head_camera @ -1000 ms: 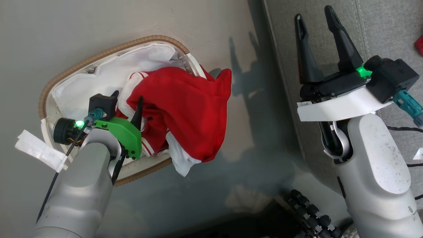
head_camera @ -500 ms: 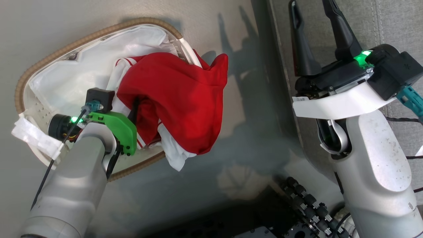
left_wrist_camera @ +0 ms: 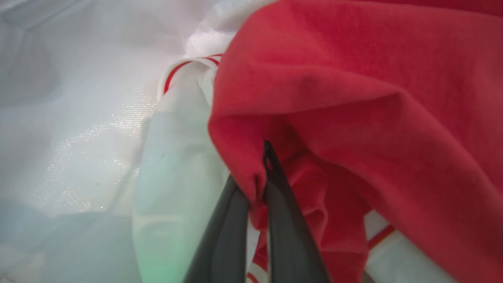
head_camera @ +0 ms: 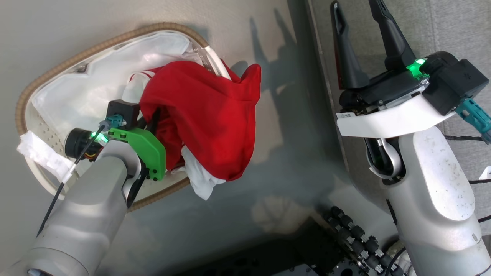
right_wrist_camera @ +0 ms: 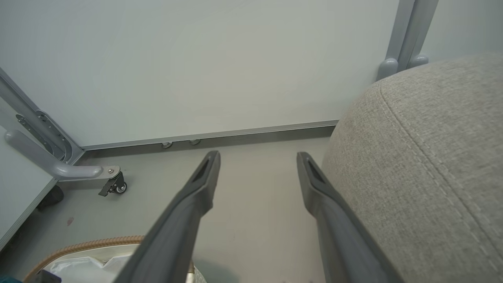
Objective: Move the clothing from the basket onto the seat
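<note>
The grey seat stands to the right of the basket. The red clothing lies in the basket and hangs over its right rim. The left tool, inside the basket, pinches a red fold. The right tool, right of the basket, is spread wide and holds nothing.

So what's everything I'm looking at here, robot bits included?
Small oval cream plastic basket with brown woven rim: one; cream and brown; on the pale floor.
White fabric liner: one; white; inside the basket.
Soft red sports clothing with white trim: one bundle; red; in the basket, spilling over its rim.
Large grey woven-fabric seat cushion: one; grey; right of the basket.
Small caster wheel: one; black; on the floor.
Left hand: one; dark; shut on the clothing.
Right hand: one; dark; open, near the seat cushion's edge.
</note>
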